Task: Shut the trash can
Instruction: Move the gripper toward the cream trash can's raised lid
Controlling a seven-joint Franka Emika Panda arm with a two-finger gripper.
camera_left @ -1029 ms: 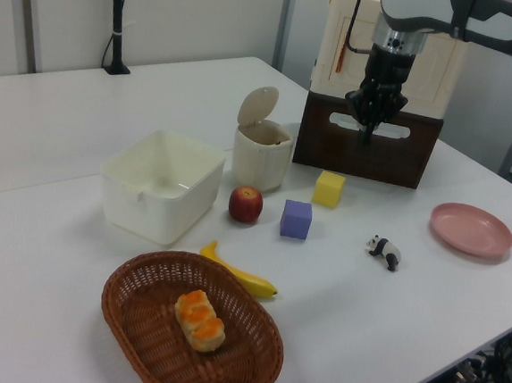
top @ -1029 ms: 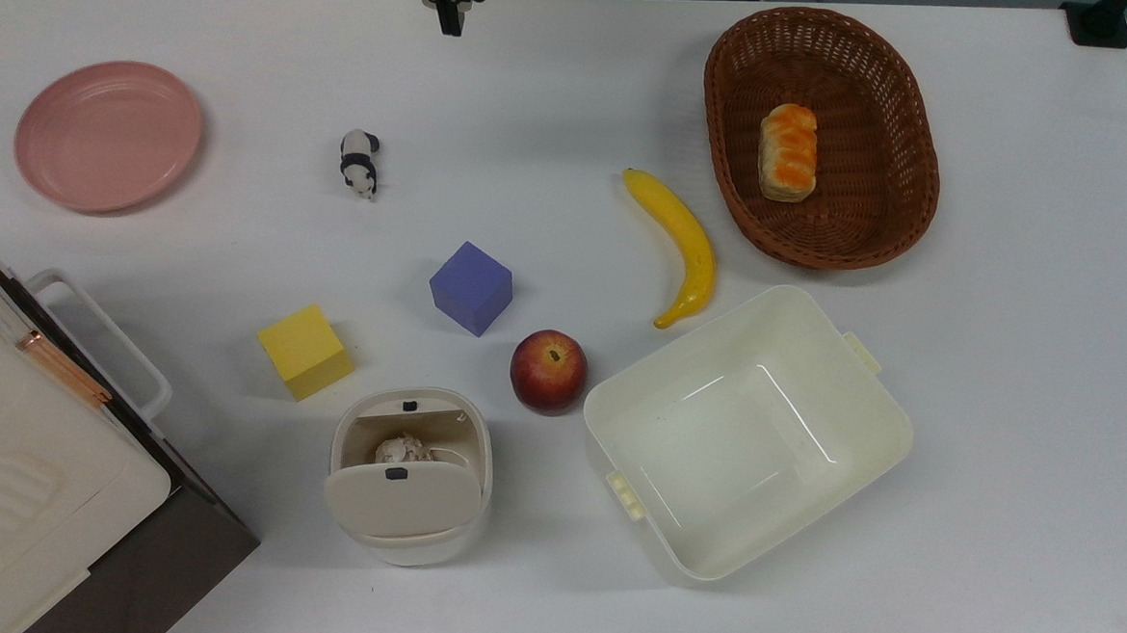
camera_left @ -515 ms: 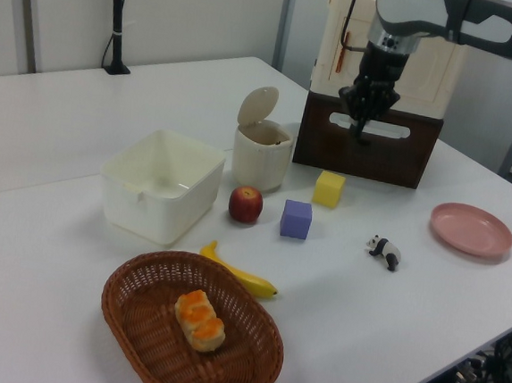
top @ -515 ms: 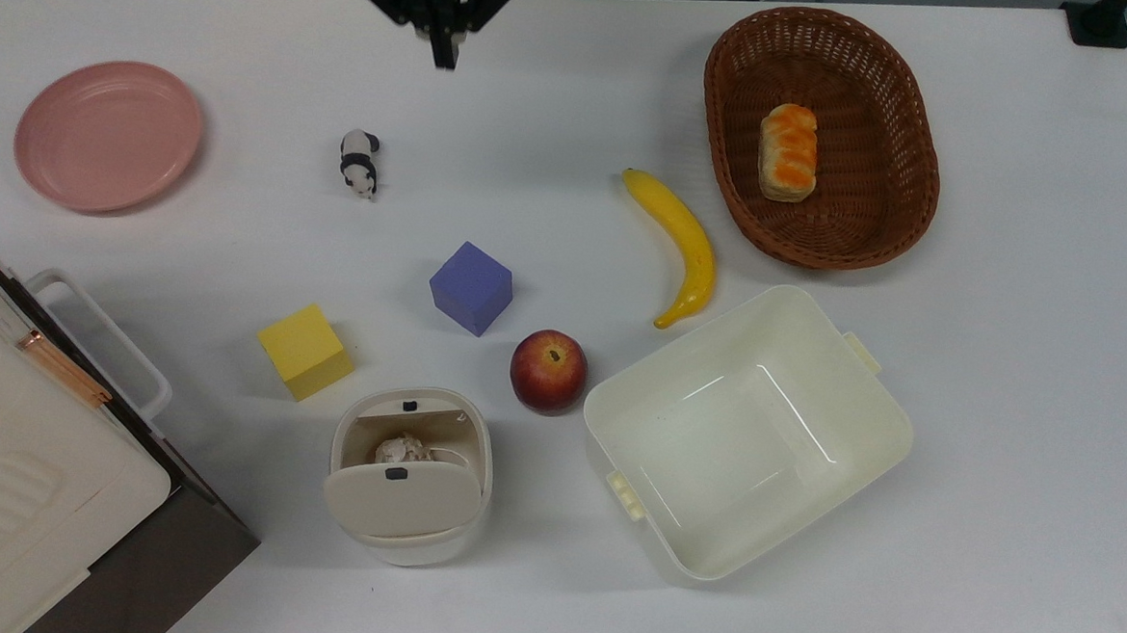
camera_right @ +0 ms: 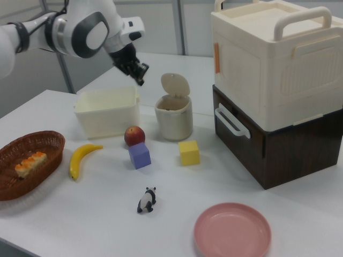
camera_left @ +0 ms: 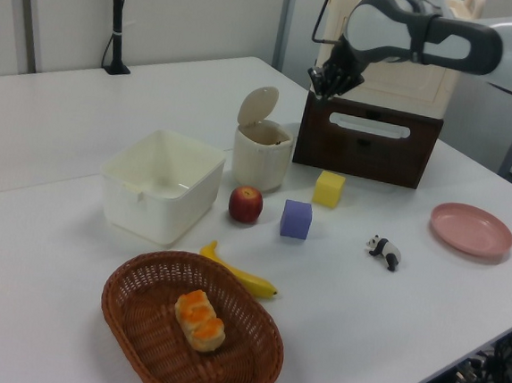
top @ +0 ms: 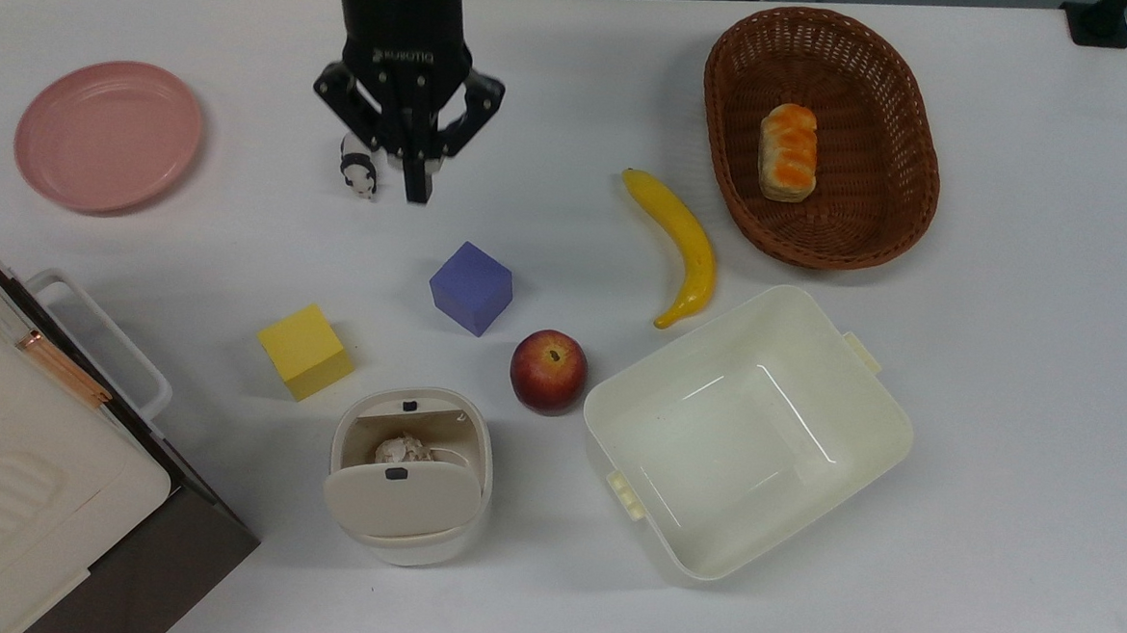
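The trash can (top: 414, 415) is a small cream bin near the table's front edge in the top view, between a yellow cube and an apple. Its beige lid (top: 403, 496) stands raised on its hinge, and crumpled paper shows inside. From the side, the lid (camera_left: 257, 106) tilts up above the can (camera_left: 261, 156). My gripper (top: 418, 191) hangs shut and holds nothing, high over the table. It is above and to the right of the lid in the left view (camera_left: 320, 79), and left of the lid (camera_right: 174, 84) in the right view (camera_right: 140, 80).
Around the can stand a yellow cube (top: 305, 350), a purple cube (top: 470, 288), an apple (top: 548, 370) and a large cream tub (top: 845, 466). A toy panda (top: 359, 166), banana (top: 680, 241), bread basket (top: 818, 243) and pink plate (top: 108, 134) lie farther off. Stacked boxes (top: 24, 481) fill the top view's lower left.
The arm has swung from the table's far edge in over the table toward the trash can, moving leftward in the left view. The lid has stayed raised and no object has moved.
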